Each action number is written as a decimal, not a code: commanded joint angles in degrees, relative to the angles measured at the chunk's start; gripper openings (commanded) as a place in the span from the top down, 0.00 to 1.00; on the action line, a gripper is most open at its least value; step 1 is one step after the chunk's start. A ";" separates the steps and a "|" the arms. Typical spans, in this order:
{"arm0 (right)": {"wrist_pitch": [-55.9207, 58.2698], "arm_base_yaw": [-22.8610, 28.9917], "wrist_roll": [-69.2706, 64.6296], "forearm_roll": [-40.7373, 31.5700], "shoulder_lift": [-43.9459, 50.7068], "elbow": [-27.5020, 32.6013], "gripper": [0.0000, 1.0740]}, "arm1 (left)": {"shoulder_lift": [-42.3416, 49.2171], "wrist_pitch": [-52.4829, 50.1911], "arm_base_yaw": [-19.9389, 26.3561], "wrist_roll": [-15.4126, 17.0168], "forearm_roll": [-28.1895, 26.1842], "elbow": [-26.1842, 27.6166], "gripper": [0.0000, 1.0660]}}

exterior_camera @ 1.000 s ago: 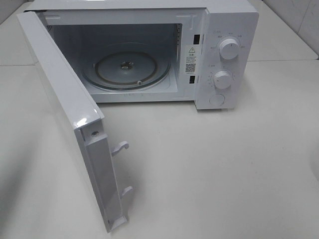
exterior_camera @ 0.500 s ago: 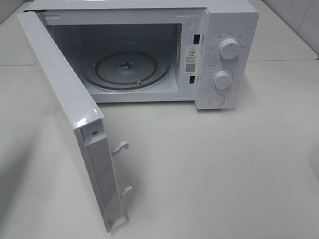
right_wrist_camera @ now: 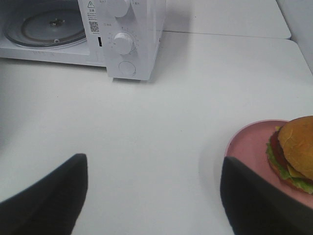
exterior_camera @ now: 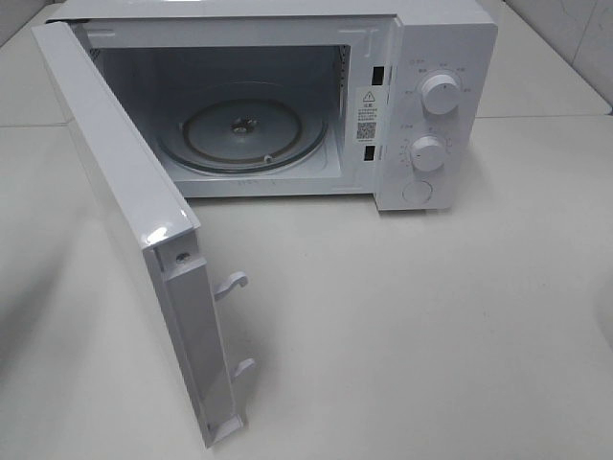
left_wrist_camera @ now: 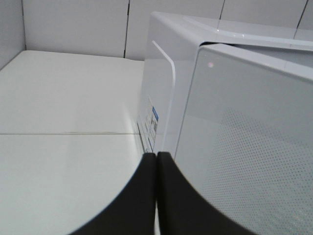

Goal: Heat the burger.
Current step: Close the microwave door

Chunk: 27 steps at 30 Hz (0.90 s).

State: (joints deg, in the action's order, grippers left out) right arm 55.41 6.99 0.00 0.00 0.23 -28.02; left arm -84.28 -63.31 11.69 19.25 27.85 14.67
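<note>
From the high exterior camera, the white boxy microwave oven [exterior_camera: 287, 96] stands at the back of the pale grey worktop [exterior_camera: 431, 326] with its white hinged door [exterior_camera: 144, 220] swung wide toward the camera, and the round glass turntable [exterior_camera: 239, 129] lies bare inside the cavity; two white round dials [exterior_camera: 441, 94] sit on the panel to the right of the opening. Nothing in this view differs from a second ago: door, turntable and dials sit exactly as they did, and neither arm shows. That stillness suggests the door-opening step is finished and the fetch of the food has not yet begun. In the left wrist camera, the left end effector [left_wrist_camera: 156, 193] has its two dark fingers pressed together on nothing, close beside the microwave's outer side and the back of the open door. In the right wrist camera, the right end effector [right_wrist_camera: 151, 196] has its dark fingers spread wide apart and empty above bare worktop, well in front of the microwave's dial panel. The small round burger with golden-tan bun [right_wrist_camera: 293, 154] rests on a pink round dish [right_wrist_camera: 249, 144], well apart from the microwave and just beside one spread finger, ungrasped. The likely next move is taking up the dish and carrying it to the turntable.
</note>
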 commanded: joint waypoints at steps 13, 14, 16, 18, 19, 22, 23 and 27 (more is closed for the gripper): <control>-0.29 -0.40 0.00 0.00 1.66 0.06 0.31 | -11.69 0.80 -6.30 -0.34 8.37 8.71 1.00; -0.29 -0.40 0.00 0.00 1.66 0.06 0.31 | -11.69 0.80 -6.30 -0.34 8.37 8.71 1.00; -0.29 -0.40 0.00 0.00 1.66 0.06 0.31 | -12.49 0.69 -7.10 -0.40 7.96 9.11 1.00; -0.29 -0.40 0.00 0.00 1.66 0.06 0.31 | -13.81 0.69 -7.96 -0.40 8.02 9.51 1.00; -0.29 -0.40 0.00 0.00 1.66 0.06 0.31 | -13.81 0.69 -7.96 -0.40 8.02 9.51 1.00; -0.29 -0.40 0.00 0.00 1.66 0.06 0.31 | -15.24 0.63 -9.51 -1.49 6.82 9.63 1.00; -0.29 -0.40 0.00 0.00 1.66 0.06 0.31 | -15.93 0.57 -10.83 -2.58 5.10 9.80 1.00; -0.29 -0.40 0.00 0.00 1.66 0.06 0.31 | -17.07 0.52 -12.95 -3.84 3.72 10.20 1.00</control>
State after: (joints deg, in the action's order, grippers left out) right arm 55.41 6.99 0.00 0.00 0.23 -28.02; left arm -101.53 -62.51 -0.74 16.04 32.60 24.29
